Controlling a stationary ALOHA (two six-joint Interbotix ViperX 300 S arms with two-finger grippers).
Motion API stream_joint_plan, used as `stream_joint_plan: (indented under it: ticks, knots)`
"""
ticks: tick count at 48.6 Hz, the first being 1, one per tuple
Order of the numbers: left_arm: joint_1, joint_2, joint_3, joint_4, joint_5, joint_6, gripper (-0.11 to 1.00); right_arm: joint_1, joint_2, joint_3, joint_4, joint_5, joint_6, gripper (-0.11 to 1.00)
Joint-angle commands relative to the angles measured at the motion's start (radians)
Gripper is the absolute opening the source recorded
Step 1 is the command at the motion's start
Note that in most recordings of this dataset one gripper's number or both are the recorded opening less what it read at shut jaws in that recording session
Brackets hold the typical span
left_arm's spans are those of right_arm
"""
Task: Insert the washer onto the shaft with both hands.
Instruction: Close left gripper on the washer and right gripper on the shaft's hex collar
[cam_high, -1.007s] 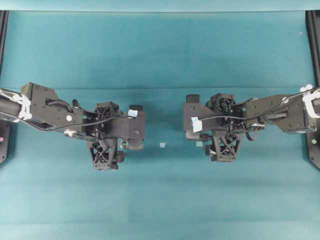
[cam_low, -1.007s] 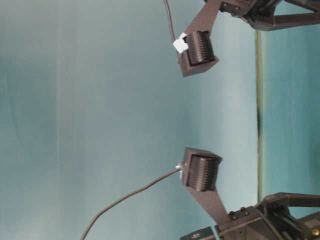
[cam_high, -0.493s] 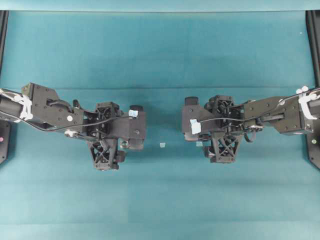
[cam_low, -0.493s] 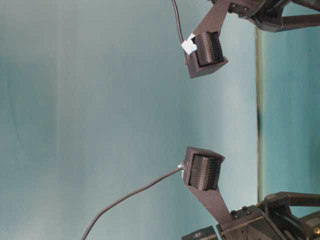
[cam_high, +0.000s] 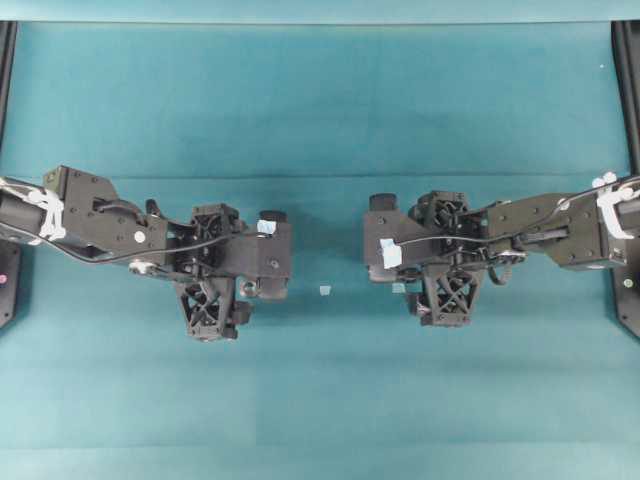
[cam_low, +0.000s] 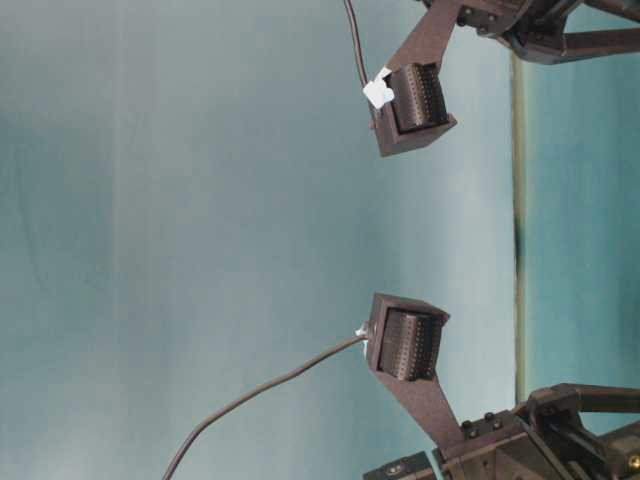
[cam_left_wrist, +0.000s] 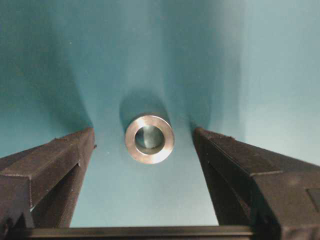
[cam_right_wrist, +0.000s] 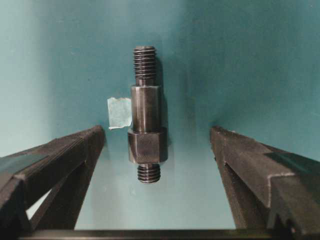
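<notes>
Two open hands, washer (cam_left_wrist: 149, 139), shaft (cam_right_wrist: 146, 131) loose

The small silvery ring-shaped metal washer (cam_left_wrist: 149, 139) looks smooth and brushed with a soft sheen. The dark grey stepped metal shaft (cam_right_wrist: 146, 131) is satiny, with ridged threads at both ends. Beneath them, the teal table covering (cam_high: 320, 110) appears matt, and the black plastic gripper fingers (cam_left_wrist: 55, 165) look dull.

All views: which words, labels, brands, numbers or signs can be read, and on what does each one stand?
None can be read.
White tape tags on the arms: blank.
Pale tape bit beside the shaft: no writing.
Washer: bare metal, no marking.
</notes>
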Motion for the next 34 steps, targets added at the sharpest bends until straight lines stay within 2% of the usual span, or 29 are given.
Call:
stream_joint_plan:
  ticks: [1, 11, 19, 24, 34]
  knots:
    - [-0.002, 0.002, -0.006, 0.0, -0.006, 0.0, 0.9, -0.002, -0.003, -0.003, -0.002, -0.003, -0.006, 0.92]
    - [-0.005, 0.002, -0.005, 0.002, -0.005, -0.002, 0.89, -0.002, -0.002, -0.003, -0.002, 0.0, -0.005, 0.9]
    - [-0.011, 0.0, -0.006, 0.002, -0.005, -0.002, 0.85, -0.002, -0.003, -0.003, -0.002, 0.0, -0.003, 0.78]
    - [-0.014, 0.0, -0.006, 0.002, -0.005, -0.002, 0.74, -0.002, -0.002, -0.003, -0.002, 0.005, -0.003, 0.65]
    - [-0.017, 0.002, -0.009, 0.002, -0.006, 0.0, 0.41, -0.006, -0.003, 0.021, 0.0, 0.008, -0.003, 0.32]
